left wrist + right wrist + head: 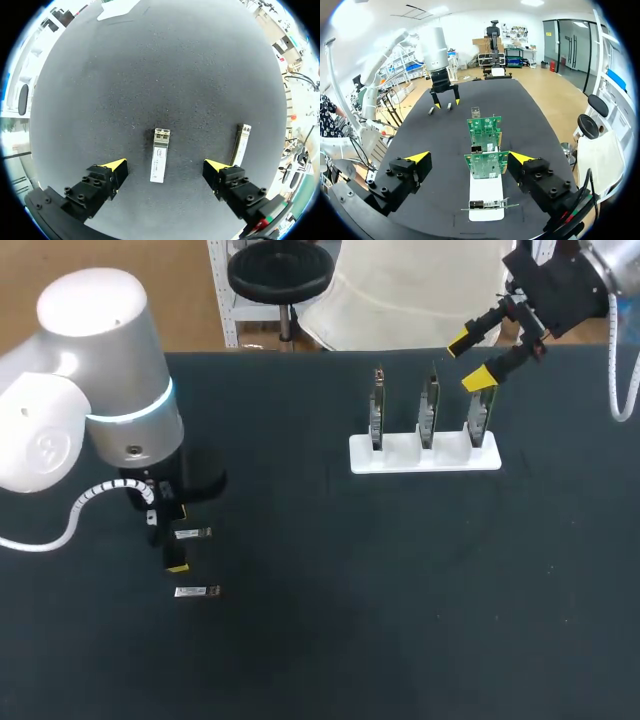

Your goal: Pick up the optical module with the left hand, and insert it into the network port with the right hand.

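Note:
Two small silver optical modules lie on the black table. One optical module (158, 162) (192, 533) lies flat between the open fingers of my left gripper (165, 167) (166, 540), which points straight down and touches nothing. The second module (241, 145) (197, 591) lies just outside one yellow fingertip (216, 165). A white holder (425, 456) (486, 195) carries three upright green circuit cards with network ports. My right gripper (470, 360) (470, 157) hangs open and empty above the rightmost card (480, 418), looking along the row of cards (486, 165).
The holder stands at the table's back, right of centre. In the right wrist view my left arm (442, 85) stands beyond the cards, over both modules (449, 106). Bare black tabletop (350, 600) spreads between the modules and the holder.

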Controlling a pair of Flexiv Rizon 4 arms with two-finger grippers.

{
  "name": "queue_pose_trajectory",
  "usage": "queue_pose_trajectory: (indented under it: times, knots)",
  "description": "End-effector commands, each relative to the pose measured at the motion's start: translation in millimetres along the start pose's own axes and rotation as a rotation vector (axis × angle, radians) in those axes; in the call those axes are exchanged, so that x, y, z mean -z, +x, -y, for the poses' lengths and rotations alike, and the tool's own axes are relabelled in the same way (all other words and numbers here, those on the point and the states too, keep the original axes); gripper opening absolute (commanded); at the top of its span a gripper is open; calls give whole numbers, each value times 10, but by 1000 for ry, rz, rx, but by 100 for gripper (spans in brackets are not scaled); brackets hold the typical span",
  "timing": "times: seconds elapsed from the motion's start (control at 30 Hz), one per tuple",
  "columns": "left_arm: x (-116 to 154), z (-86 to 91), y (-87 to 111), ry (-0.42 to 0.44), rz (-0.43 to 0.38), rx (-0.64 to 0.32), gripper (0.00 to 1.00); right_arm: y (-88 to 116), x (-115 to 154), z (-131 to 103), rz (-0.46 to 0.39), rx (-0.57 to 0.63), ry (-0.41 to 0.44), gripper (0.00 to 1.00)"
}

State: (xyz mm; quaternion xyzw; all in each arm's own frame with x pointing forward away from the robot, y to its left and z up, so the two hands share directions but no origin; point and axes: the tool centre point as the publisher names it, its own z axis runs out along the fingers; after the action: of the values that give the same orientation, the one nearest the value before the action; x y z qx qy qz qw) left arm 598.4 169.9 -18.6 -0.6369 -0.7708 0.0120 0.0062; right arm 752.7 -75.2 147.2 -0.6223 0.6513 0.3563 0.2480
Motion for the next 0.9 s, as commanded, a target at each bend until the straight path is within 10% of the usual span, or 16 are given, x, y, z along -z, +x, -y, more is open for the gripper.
queue_pose_trajectory:
  times: [0.03,0.23,0.33,0.37,0.43,0.9]
  knots:
    - [-44,-15,-11,-1,-4,0,100,3,-3,10,2,2,-1,100]
    - [-79,-22,-3,1,-13,-7,100,3,-3,10,2,2,-1,100]
    - [-91,-26,-3,2,-12,-4,66,3,-3,10,2,2,-1,100]
    - [-97,-29,-5,2,-10,-4,29,3,-3,10,2,2,-1,100]
    - [-106,-33,-8,1,-9,-2,0,3,-3,10,2,2,-1,100]
    - [-109,-43,-42,1,1,-3,0,3,-3,10,2,2,-1,100]
